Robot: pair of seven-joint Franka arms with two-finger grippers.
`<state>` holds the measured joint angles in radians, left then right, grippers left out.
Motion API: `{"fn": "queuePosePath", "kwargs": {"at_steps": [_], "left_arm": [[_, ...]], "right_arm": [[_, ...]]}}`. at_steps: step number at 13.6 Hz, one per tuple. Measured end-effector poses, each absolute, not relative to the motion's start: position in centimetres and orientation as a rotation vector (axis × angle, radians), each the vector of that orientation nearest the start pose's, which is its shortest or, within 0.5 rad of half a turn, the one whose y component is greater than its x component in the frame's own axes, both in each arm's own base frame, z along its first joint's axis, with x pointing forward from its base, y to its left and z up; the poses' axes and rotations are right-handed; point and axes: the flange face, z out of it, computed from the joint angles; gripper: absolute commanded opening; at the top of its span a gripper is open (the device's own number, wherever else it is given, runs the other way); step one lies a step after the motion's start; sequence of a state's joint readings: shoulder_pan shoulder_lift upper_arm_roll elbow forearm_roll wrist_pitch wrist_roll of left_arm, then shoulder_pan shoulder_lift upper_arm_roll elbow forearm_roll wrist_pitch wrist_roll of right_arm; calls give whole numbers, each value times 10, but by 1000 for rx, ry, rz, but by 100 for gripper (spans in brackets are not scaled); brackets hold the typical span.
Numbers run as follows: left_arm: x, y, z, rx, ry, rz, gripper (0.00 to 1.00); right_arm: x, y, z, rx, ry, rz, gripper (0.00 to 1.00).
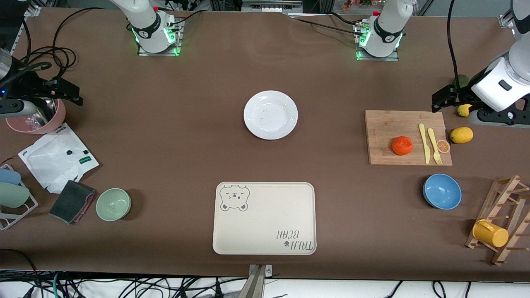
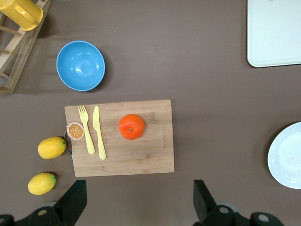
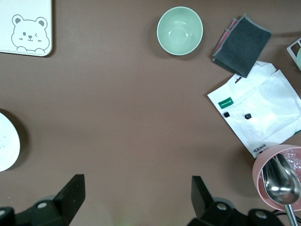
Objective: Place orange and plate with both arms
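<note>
We judged the main risk to be the orange rolling off the board if pinched off-centre, w/ knife and fork beside it. It sat mid-right of the front view; the plate sat centre, empty bar crumbs. Left gripper hung spread near the board's edge — right gripper spread too, waiting upper left by the pink cup holding a spoon. Tray, blue bowl, green bowl: all empty.

Matt brown cloth-like counter. Plate: glossy white, smooth. Orange: dimpled, slightly shiny skin. Cutting board: pale grained wood. Fork and knife: yellow matt plastic. Tray: cream, matt. Spoon: polished metal. Folded cloth: grey, rough.
</note>
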<state>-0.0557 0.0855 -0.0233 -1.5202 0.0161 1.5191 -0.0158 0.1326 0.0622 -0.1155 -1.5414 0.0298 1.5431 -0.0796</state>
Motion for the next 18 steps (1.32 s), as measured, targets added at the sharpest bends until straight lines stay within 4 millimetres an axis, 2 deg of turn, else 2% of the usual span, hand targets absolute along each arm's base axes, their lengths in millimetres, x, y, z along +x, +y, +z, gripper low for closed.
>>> {"fn": "queuePosePath", "kwargs": {"at_steps": [14, 16, 18], "left_arm": [[573, -41, 595, -3116, 94, 139, 100], [577, -35, 587, -3115, 78, 160, 100], [585, -30, 568, -3111, 62, 212, 100]], "right_arm": [[570, 12, 594, -3111, -142, 135, 100], [570, 12, 594, -3111, -141, 136, 100], [570, 12, 594, -3111, -140, 135, 100]]}}
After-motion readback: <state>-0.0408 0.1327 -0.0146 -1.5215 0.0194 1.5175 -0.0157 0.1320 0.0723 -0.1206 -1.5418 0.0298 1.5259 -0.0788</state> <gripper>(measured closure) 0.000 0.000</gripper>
